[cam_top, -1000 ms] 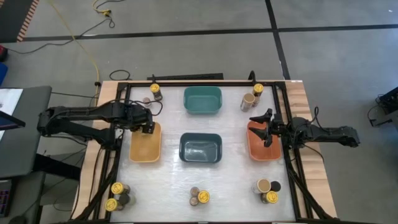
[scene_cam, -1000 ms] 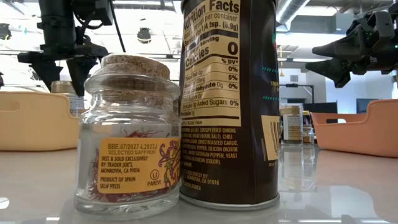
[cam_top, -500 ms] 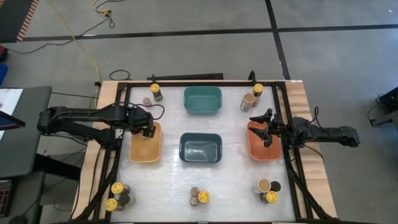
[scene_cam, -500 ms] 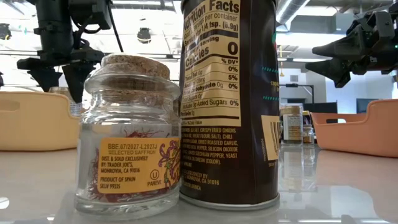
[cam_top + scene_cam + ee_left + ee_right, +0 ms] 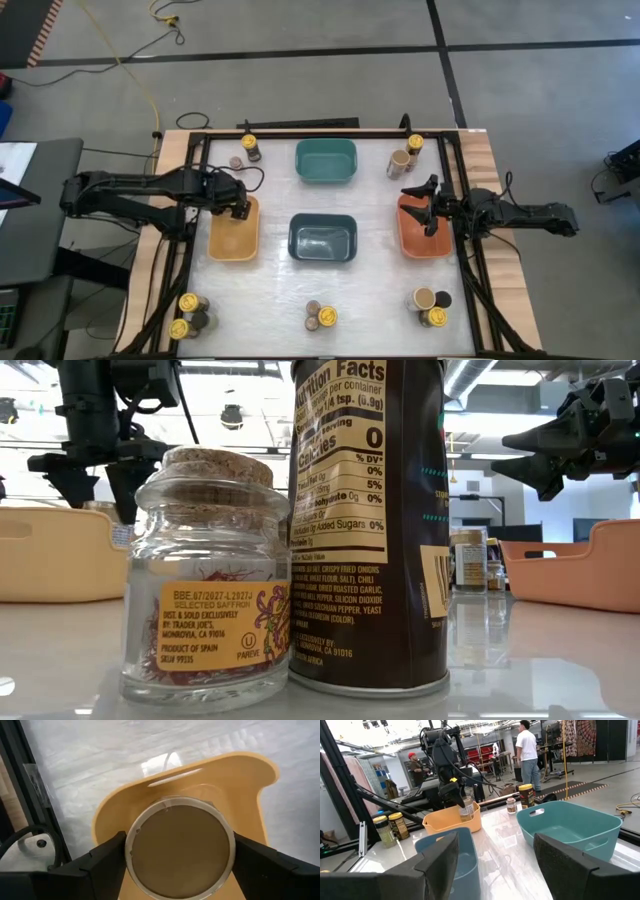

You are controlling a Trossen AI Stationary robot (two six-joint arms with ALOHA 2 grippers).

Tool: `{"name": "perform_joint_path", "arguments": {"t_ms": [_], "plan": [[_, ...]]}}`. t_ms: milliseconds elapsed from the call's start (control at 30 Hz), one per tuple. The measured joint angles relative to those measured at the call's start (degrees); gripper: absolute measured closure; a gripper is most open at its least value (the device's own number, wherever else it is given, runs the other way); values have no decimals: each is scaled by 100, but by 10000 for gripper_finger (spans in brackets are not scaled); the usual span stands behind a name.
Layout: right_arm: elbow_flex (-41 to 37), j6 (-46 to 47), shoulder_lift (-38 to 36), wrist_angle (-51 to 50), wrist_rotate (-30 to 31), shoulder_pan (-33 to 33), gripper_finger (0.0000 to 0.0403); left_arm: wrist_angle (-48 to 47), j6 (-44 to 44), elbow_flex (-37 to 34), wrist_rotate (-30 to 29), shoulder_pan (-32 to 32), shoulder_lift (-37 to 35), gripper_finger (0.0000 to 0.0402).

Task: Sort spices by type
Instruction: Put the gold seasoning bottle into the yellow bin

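At the left edge of the surface (image 5: 380, 290), the left tool (image 5: 238, 207) hangs over the far end of the yellow bin (image 5: 212, 240). It sits around a wide tan-topped jar (image 5: 180, 850) with clear glass walls. Whether the tool grips the jar or only flanks it, I cannot tell.

In the far-left corner stand a yellow-lidded jar (image 5: 249, 141) and a small brown-topped jar (image 5: 236, 162). The near-left corner has two yellow-lidded jars (image 5: 187, 302) and a dark-lidded one (image 5: 200, 320), bunched together.

Along the middle, the teal bin (image 5: 325, 143) lies by the far edge, with the dark-blue bin (image 5: 323, 218) just nearer. Three jars (image 5: 320, 315) stand at the near edge. From table height two of these are a glass, cork-stoppered saffron jar (image 5: 210, 580) and a tall dark jar with a nutrition label (image 5: 365, 520), touching.

Toward the far-right corner a tan jar (image 5: 399, 162) stands beside another yellow-lidded one (image 5: 415, 143). The right tool (image 5: 425, 207) hovers over the orange bin (image 5: 425, 254) at the right edge, its jaws spread with nothing between them. Three more jars (image 5: 433, 305) cluster in the near-right corner: tan-topped, dark-lidded and yellow-lidded.

The surface is pale and glossy, framed by black rails on a wooden top. The floor is grey, crossed by dark lines, and a yellow cable (image 5: 130, 70) trails across it. Beyond the surface are workshop benches, a person in a white shirt (image 5: 526, 750) and a person in a red cap (image 5: 415, 762).
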Motion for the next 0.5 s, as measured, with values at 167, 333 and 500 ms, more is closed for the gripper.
{"name": "perform_joint_path", "arguments": {"t_ms": [167,333,500], "plan": [[2,0,0,-2,0,0,117,47,27,0,23,0,0,87],[2,0,-1,-1,2,-1,117,55,29,0,94,0,0,87],[0,0,-1,-2,2,0,117,77,27,0,92,0,0,87]]}}
